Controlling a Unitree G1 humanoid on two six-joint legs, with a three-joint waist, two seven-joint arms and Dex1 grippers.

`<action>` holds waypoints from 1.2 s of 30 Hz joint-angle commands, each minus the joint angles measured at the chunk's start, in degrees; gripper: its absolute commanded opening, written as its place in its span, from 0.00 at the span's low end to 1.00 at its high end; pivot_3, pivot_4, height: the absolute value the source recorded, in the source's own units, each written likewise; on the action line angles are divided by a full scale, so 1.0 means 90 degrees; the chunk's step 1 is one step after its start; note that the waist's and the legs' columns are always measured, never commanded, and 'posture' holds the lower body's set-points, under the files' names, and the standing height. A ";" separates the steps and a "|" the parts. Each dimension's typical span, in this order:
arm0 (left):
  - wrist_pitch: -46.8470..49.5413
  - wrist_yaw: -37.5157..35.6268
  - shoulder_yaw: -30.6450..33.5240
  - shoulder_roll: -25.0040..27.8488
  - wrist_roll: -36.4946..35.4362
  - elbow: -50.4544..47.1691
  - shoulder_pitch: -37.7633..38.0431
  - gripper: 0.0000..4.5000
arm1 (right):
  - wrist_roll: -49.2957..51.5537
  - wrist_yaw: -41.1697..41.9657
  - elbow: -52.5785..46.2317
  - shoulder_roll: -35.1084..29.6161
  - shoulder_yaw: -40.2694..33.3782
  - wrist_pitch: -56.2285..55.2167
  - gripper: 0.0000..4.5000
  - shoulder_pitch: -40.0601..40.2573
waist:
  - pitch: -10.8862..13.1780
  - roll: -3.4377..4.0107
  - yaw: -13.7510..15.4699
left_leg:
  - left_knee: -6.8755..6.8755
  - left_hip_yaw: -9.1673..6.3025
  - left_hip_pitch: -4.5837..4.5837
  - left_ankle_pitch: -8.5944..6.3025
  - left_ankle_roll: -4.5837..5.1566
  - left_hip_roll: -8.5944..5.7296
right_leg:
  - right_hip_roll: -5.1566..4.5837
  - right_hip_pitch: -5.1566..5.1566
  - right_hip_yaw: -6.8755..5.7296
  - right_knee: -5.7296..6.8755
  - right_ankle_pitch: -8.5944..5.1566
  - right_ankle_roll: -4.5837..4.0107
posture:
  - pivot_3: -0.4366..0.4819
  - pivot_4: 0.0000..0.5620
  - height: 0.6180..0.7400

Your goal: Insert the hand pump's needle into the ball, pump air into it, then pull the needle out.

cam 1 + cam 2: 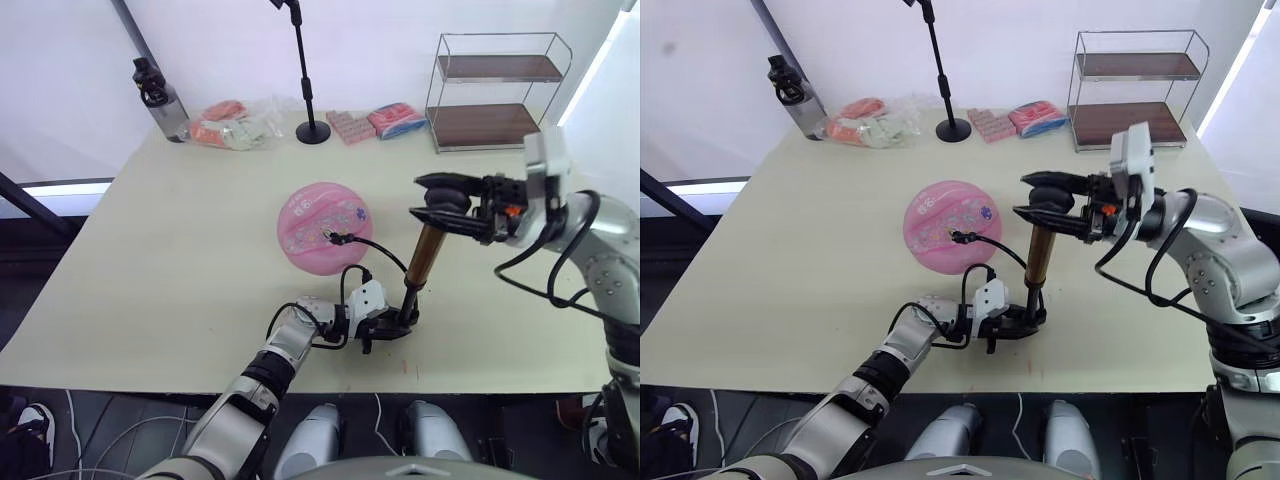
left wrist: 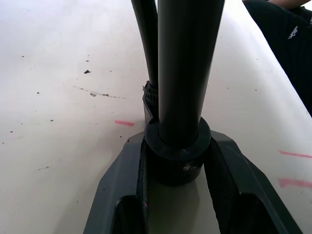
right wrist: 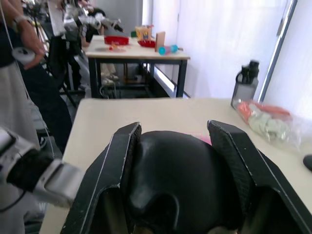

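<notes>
The pink ball lies mid-table with its sticker face up. The needle on its small black fitting sits at the ball's near right side, and the thin black hose curves from there down to the pump's base. The gold-bronze hand pump stands upright on the table. My left gripper is shut on the pump's black base cap. My right gripper is shut on the black T-handle at the top, raised together with the cylinder.
A wire shelf stands at the back right. Pink packets, a black stand, a plastic bag of items and a dark bottle line the back edge. People and a second table show in the right wrist view.
</notes>
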 commanded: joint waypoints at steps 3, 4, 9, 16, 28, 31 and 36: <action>0.0469 0.0242 -0.0007 0.0438 0.0409 0.0582 0.0307 0.25 | 0.0453 -0.0128 -0.0363 -0.0055 -0.0512 0.0145 0.39 -0.0440 | 0.0004 0.0004 -0.0001 | 0.0001 -0.0024 -0.0014 0.0007 -0.0012 0.0001 | -0.0011 -0.0002 -0.0032 0.0004 -0.0006 -0.0011 | 0.48 0.27 1.00; 0.0476 0.0239 -0.0011 0.0441 0.0410 0.0570 0.0316 0.25 | 0.0353 -0.0080 -0.0400 -0.0074 -0.0438 0.0118 0.39 -0.0327 | 0.0005 0.0006 -0.0007 | 0.0002 -0.0023 -0.0017 0.0019 -0.0032 0.0001 | -0.0014 -0.0003 -0.0036 0.0007 -0.0008 -0.0015 | 0.48 0.27 1.00; 0.0499 0.0240 -0.0013 0.0450 0.0403 0.0543 0.0347 0.25 | -0.0824 0.0249 -0.0427 -0.0127 0.0392 -0.0542 0.39 0.0808 | -0.0016 -0.0024 -0.0018 | 0.0002 -0.0016 -0.0021 0.0023 -0.0040 -0.0001 | -0.0017 0.0000 -0.0051 0.0012 -0.0012 -0.0019 | 0.48 0.27 1.00; 0.0514 0.0292 -0.0034 0.0459 0.0398 0.0505 0.0377 0.25 | -0.1911 0.0330 0.0092 0.0139 0.1289 -0.1541 0.39 0.1824 | -0.0026 -0.0046 -0.0047 | -0.0014 0.0028 0.0066 0.0006 -0.0012 -0.0001 | -0.0016 0.0045 0.0014 0.0043 -0.0049 0.0036 | 0.48 0.27 1.00; 0.0544 0.0330 -0.0028 0.0439 0.0385 0.0462 0.0399 0.25 | -0.2865 0.0125 0.1273 0.0711 0.1711 -0.2613 0.39 0.2656 | -0.0054 -0.0076 -0.0011 | -0.0035 0.0060 0.0107 0.0006 -0.0014 0.0013 | 0.0003 0.0037 0.0073 0.0074 -0.0051 0.0037 | 0.48 0.27 1.00; 0.0537 0.0320 -0.0033 0.0451 0.0390 0.0476 0.0393 0.25 | -0.2433 0.0124 0.0825 0.0622 0.1448 -0.2270 0.39 0.2393 | -0.0059 -0.0085 0.0003 | -0.0058 0.0056 0.0118 0.0006 -0.0014 0.0021 | 0.0010 0.0038 0.0069 0.0073 -0.0052 0.0036 | 0.48 0.27 1.00; 0.0527 0.0297 -0.0046 0.0463 0.0395 0.0491 0.0384 0.25 | -0.1355 -0.0009 -0.0059 0.0390 0.0812 -0.1163 0.39 0.1583 | -0.0030 -0.0051 0.0020 | -0.0061 0.0047 0.0089 0.0008 -0.0017 0.0025 | 0.0016 0.0019 0.0034 0.0075 -0.0058 0.0024 | 0.48 0.27 1.00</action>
